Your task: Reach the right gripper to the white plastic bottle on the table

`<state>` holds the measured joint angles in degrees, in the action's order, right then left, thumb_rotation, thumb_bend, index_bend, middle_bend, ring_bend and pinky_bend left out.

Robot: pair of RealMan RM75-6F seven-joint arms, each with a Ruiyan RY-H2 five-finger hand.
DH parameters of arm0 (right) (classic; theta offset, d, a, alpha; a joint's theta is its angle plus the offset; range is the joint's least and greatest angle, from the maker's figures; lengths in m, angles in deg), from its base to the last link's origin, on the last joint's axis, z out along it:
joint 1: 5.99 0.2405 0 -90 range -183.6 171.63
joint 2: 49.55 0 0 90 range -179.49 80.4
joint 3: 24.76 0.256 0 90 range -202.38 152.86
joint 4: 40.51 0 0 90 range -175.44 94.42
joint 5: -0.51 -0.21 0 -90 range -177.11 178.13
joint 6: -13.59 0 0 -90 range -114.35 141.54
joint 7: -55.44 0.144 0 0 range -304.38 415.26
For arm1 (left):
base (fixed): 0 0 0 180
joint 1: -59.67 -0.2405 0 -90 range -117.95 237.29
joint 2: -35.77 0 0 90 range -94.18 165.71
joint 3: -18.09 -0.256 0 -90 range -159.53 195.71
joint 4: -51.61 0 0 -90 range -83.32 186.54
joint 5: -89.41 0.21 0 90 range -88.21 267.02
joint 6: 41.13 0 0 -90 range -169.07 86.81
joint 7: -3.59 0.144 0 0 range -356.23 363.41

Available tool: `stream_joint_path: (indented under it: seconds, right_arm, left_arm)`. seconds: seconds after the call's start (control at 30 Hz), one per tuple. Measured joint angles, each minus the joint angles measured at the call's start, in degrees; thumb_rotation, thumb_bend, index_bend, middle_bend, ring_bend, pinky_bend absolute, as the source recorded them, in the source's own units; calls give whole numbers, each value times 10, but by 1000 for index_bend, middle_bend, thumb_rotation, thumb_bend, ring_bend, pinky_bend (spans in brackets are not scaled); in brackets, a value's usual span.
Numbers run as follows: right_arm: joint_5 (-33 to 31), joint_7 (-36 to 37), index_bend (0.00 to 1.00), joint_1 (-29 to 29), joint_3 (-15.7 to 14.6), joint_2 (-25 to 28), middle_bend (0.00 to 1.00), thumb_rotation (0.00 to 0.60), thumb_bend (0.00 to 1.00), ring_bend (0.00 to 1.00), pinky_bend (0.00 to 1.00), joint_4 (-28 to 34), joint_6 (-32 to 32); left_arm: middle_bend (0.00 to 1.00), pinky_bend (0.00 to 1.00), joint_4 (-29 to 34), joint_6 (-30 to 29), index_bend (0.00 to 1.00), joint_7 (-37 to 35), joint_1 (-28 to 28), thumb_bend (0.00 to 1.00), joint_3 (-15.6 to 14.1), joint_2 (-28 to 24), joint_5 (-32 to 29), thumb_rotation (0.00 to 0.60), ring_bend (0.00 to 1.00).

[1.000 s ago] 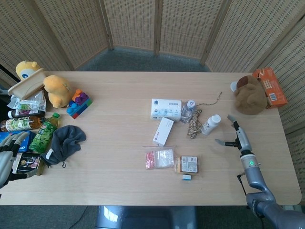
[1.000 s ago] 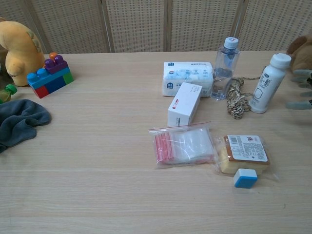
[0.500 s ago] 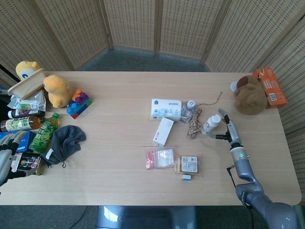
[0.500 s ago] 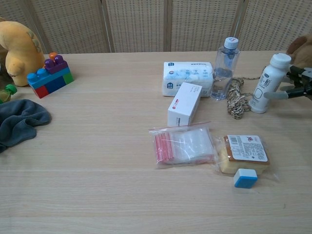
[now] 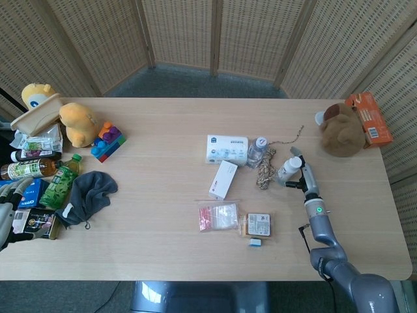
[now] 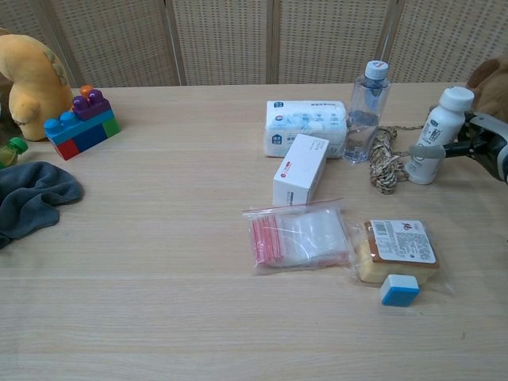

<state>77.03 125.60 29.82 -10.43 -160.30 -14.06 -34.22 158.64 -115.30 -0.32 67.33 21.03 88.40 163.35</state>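
Nearest the robot, at the table's [image 5: 163,254] left edge, the left hand [image 5: 9,218] rests by packaged goods; whether its fingers are spread or closed cannot be told. Right of centre, the right hand [image 6: 476,144] sits against the white plastic bottle [image 6: 437,135], fingers apart, one finger [image 6: 429,150] laid across the bottle's front; no closed grasp is visible. That bottle stands upright beside a coiled rope [image 6: 384,159]. Just beyond, a clear water bottle [image 6: 366,111] and tissue pack [image 6: 305,127] stand. Farthest right sit a brown plush toy [image 5: 340,130] and an orange box.
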Motion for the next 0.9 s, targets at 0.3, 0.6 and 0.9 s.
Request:
stream_joint_path:
  seconds: [0.3, 0.6, 0.9]
  right_arm:
    - [-25, -20, 513, 3, 23, -38, 803, 600, 0, 597, 857, -54, -13]
    - [-26, -4, 588, 2, 28, -39, 859, 600, 24, 630, 886, -64, -28]
    - [-21, -23, 591, -1, 35, -5, 865, 600, 29, 629, 886, -13, -80]
  left_arm:
    - [0, 0, -4, 2, 7, -2, 1, 0, 2, 0, -5, 600, 0]
    - [0, 0, -4, 3, 7, -2, 1, 0, 2, 1, -4, 600, 0]
    - [0, 0, -3, 2, 7, -10, 1, 0, 3, -2, 0, 600, 0]
